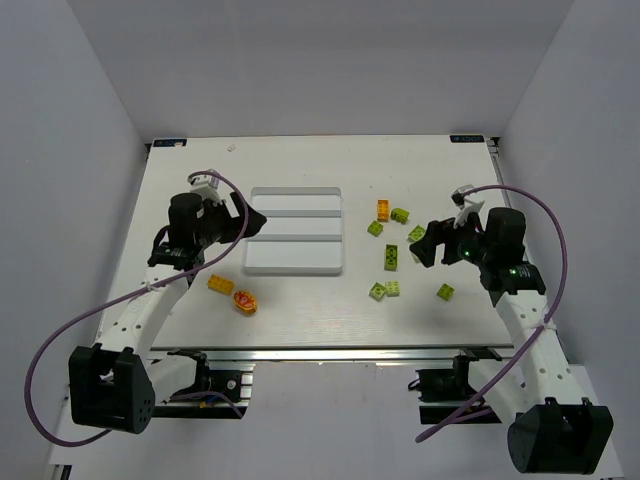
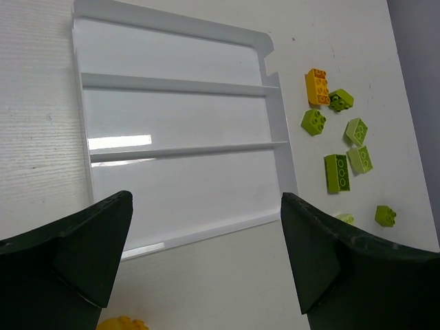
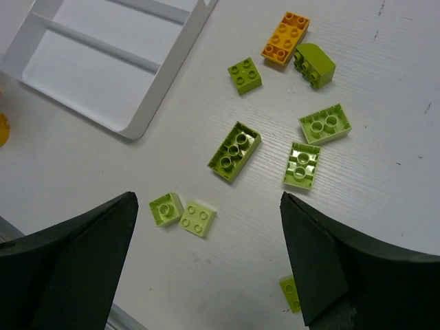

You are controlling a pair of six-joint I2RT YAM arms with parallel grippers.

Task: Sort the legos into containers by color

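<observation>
The white tray [image 1: 295, 255] with three long compartments lies left of centre; all three look bare. Several lime green legos [image 1: 391, 257] and one orange brick [image 1: 383, 209] lie scattered to its right. Two more orange pieces [image 1: 220, 284] [image 1: 244, 300] lie near the tray's front left corner. My left gripper [image 1: 248, 222] is open and empty at the tray's left edge; its wrist view shows the tray [image 2: 185, 185] ahead. My right gripper [image 1: 422, 246] is open and empty over the green legos; a long green brick [image 3: 234, 150] and two small square ones [image 3: 166, 208] [image 3: 198, 218] lie ahead of it.
Grey walls enclose the table on three sides. The table's front edge [image 3: 124, 320] runs well clear of the right gripper. Purple cables [image 1: 545, 230] loop from both arms. An orange piece [image 2: 124, 323] sits between the left gripper and the table's front edge.
</observation>
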